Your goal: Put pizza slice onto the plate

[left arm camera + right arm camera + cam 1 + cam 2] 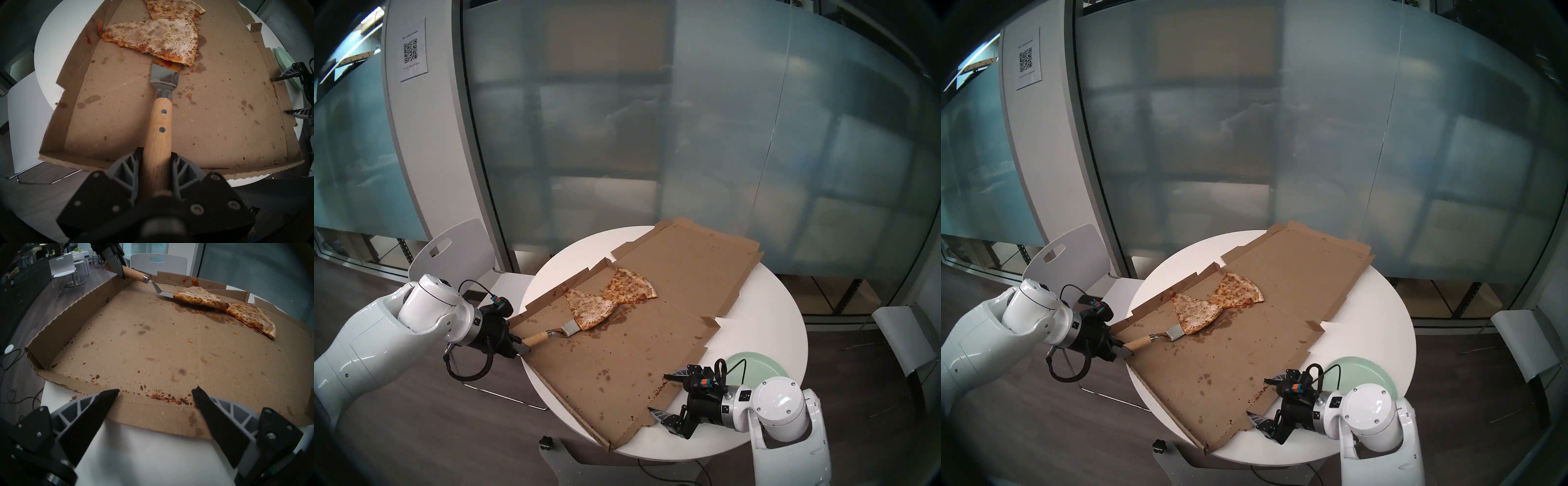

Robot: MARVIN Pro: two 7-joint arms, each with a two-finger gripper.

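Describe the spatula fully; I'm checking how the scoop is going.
The spatula has a pale wooden handle with two metal rivets, a metal collar and a shiny cranked steel blade. The left gripper is shut on the handle's end. The blade slopes down into the open pizza box, its front edge tucked under the wide end of the pizza slice, which is raised slightly there.

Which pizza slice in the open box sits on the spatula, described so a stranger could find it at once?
On the round white table lies an open brown cardboard pizza box. Near its far-left wall, the paler, whitish-topped triangular pizza slice rests on the wooden-handled metal spatula; its neighbour is oranger.
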